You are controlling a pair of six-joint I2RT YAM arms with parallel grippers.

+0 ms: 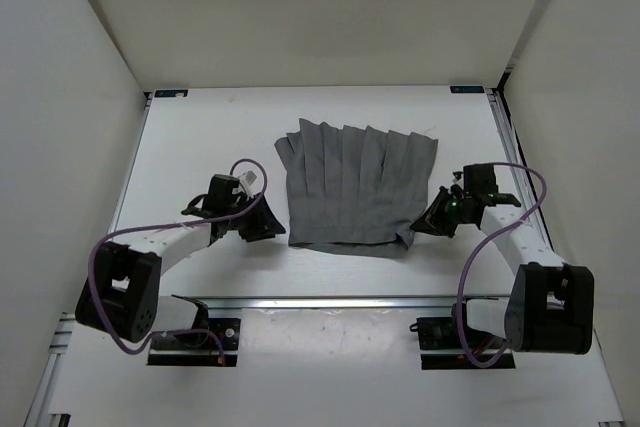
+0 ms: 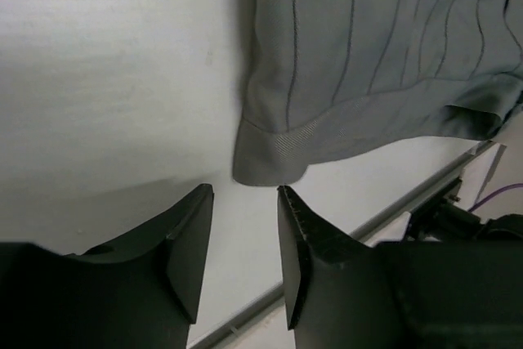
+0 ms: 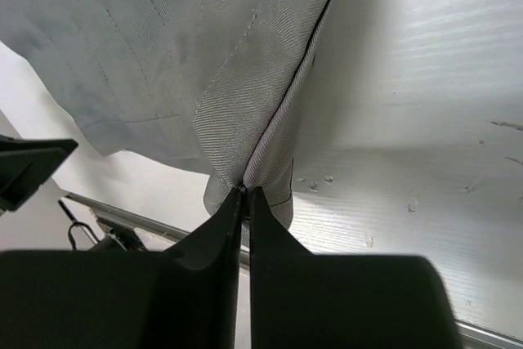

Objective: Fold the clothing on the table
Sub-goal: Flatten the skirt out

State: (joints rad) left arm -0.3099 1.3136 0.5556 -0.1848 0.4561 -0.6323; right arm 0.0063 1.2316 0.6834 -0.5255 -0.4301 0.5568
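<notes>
We look down on the white worktop (image 1: 200,147), boxed in on three sides by pale panels (image 1: 60,97), with a silver rail (image 1: 330,301) running along its near edge. The grey pleated clothing (image 1: 355,187) lies spread flat near the middle, a little right of centre. Its pleats fan out toward the far side and its near hem sits back from the rail. One arm flanks it on each side, both reaching in from the near edge. The right gripper (image 1: 425,225) sits at the clothing's near right corner. In its wrist view the jaws are pressed together on a fold of the hem, and the cloth runs away from the pinch in a raised ridge. The left gripper (image 1: 268,222) sits low at the near left corner. In its wrist view the jaws stand partly apart with bare worktop showing between them and nothing in their grasp. The hem corner lies just ahead of the fingertips (image 2: 288,202), and we cannot tell whether one touches it.
</notes>
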